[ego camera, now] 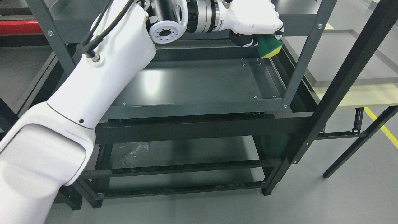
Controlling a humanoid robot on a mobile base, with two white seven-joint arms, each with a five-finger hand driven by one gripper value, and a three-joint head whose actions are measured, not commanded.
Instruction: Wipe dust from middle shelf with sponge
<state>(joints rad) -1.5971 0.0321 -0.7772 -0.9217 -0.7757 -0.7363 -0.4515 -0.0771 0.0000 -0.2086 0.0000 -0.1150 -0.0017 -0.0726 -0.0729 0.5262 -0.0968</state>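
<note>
My left arm rises from the lower left and reaches across to the top right of the head view. Its hand (259,26) is shut on a green and yellow sponge (268,46). The sponge hangs over the far right corner of the dark grey middle shelf (199,84); whether it touches the shelf I cannot tell. The shelf surface is glossy with a light reflection at its left. The right arm does not show.
The rack's upright posts (306,53) stand close to the hand on the right. A top shelf (289,12) sits just behind the hand. A crumpled clear plastic bag (133,152) lies on the lower shelf. A black frame post (348,74) and a pale table (357,96) stand to the right.
</note>
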